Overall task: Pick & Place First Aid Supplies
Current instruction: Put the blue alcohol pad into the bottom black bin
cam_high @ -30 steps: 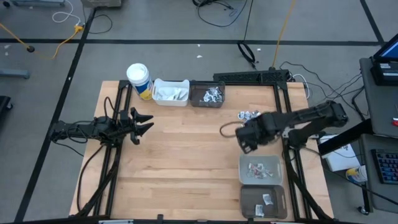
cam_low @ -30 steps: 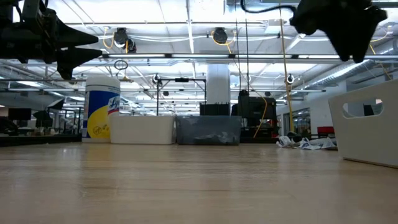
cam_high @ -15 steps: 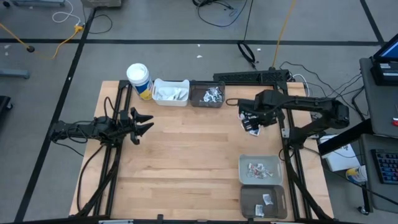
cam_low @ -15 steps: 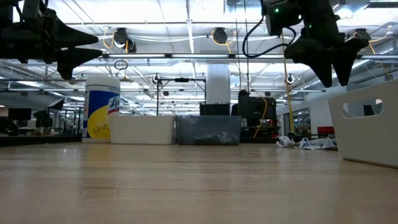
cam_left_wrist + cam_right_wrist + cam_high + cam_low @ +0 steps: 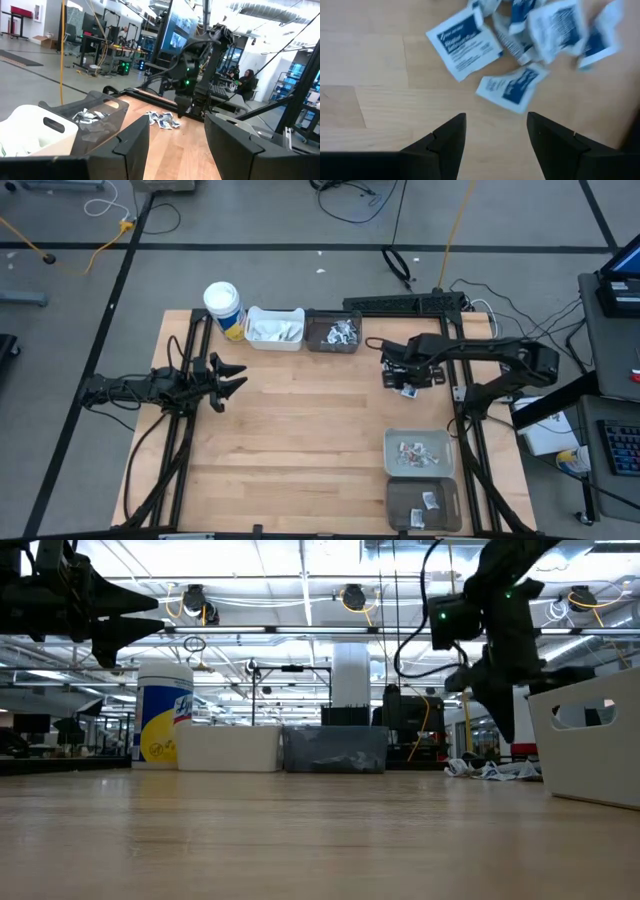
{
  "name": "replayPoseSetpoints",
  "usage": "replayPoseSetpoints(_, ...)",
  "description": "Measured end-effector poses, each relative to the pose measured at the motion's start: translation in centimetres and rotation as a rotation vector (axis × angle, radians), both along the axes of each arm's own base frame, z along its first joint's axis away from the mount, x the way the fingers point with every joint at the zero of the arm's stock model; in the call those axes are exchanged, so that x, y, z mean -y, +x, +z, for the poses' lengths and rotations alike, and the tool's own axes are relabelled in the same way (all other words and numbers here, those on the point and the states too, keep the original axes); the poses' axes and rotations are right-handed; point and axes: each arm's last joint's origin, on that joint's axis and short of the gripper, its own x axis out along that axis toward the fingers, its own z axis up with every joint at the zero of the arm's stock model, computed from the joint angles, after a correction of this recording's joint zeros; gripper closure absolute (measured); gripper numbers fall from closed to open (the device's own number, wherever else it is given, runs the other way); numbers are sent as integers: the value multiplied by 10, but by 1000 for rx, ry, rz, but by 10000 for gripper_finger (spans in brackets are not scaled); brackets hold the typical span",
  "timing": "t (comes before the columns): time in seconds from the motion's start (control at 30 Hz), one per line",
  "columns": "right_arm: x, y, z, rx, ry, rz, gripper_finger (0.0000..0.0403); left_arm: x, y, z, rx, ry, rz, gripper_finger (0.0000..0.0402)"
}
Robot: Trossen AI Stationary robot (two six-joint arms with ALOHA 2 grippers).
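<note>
Loose first aid packets (image 5: 512,86) lie in a small heap on bare wood near the table's far right edge; also seen from across the table (image 5: 161,120) and at table level (image 5: 490,770). White squares with blue print, overlapping, flat on the table (image 5: 300,440). Right gripper (image 5: 496,132) hangs directly above the heap, fingers pointing down, spread apart, nothing between them, not touching any packet. From above, the right gripper (image 5: 403,376) covers most of the pile. In the low view it (image 5: 495,705) sits above the packets, clear of the table.

More packets in bins: white bin (image 5: 274,327) at the far edge holds pale sachets; dark bin (image 5: 333,331) just beside it holds silvery packets. Near the right front, a grey bin (image 5: 419,452) has a few packets with coloured print; a dark bin (image 5: 423,504) touching its front side has a couple of white ones.

White lidded canister with blue and yellow label (image 5: 223,308) stands upright at the far left, beside the white bin.

Left gripper (image 5: 232,379) waits over the left side of the table, raised, well apart from the packets, fingers parted, empty. Its wrist view shows both fingers (image 5: 131,145) wide with a gap.

Person seated in the room background (image 5: 246,80), well beyond the table.
</note>
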Motion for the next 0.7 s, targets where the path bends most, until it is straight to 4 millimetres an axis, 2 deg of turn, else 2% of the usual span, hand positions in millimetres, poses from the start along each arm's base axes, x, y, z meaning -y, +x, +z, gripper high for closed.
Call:
replayPoseSetpoints(0.23,0,-3,-25,49,-26,-115,195,0,0,0,0,0,0,206)
replayPoseSetpoints(0.6,9,-5,-42,13,-51,-195,196,0,0,0,-1,0,0,206)
replayPoseSetpoints(0.7,11,-4,-45,8,-60,-208,213,0,0,0,-1,0,0,206)
